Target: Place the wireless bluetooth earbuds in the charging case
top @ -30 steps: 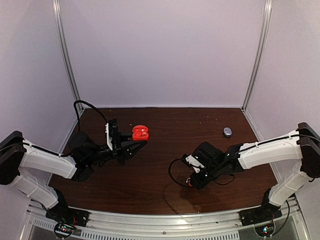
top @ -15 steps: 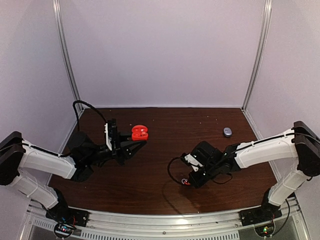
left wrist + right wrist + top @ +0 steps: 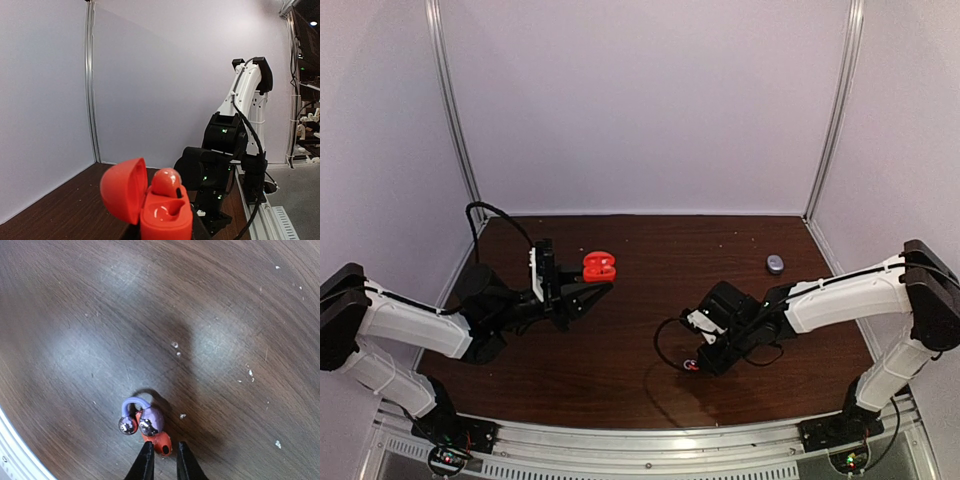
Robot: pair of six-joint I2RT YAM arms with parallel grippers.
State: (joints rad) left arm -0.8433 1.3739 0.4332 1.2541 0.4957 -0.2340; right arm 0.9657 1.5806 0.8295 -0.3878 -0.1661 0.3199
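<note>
A red charging case (image 3: 165, 215) with its lid swung open to the left is raised above the table, and my left gripper (image 3: 597, 281) is shut on it from below. One red earbud (image 3: 167, 182) sits in the case's far socket, and the near socket shows empty. In the top view the case (image 3: 600, 266) hangs over the left half of the table. Another red earbud (image 3: 159, 439), with a purple hook and two dark shiny ends, lies on the table. My right gripper (image 3: 165, 454) points down at it, open by a narrow gap. The earbud's red end lies between the fingertips (image 3: 146, 462).
A small grey rounded case (image 3: 775, 263) lies on the dark wooden table (image 3: 650, 240) at the back right. Pale walls and metal posts close off the back and sides. A metal rail (image 3: 650, 445) runs along the near edge. Pale crumbs dot the wood near the right gripper.
My right arm has edged slightly left over the earbud and its jaws have parted a little. The left arm holds the case almost still.
</note>
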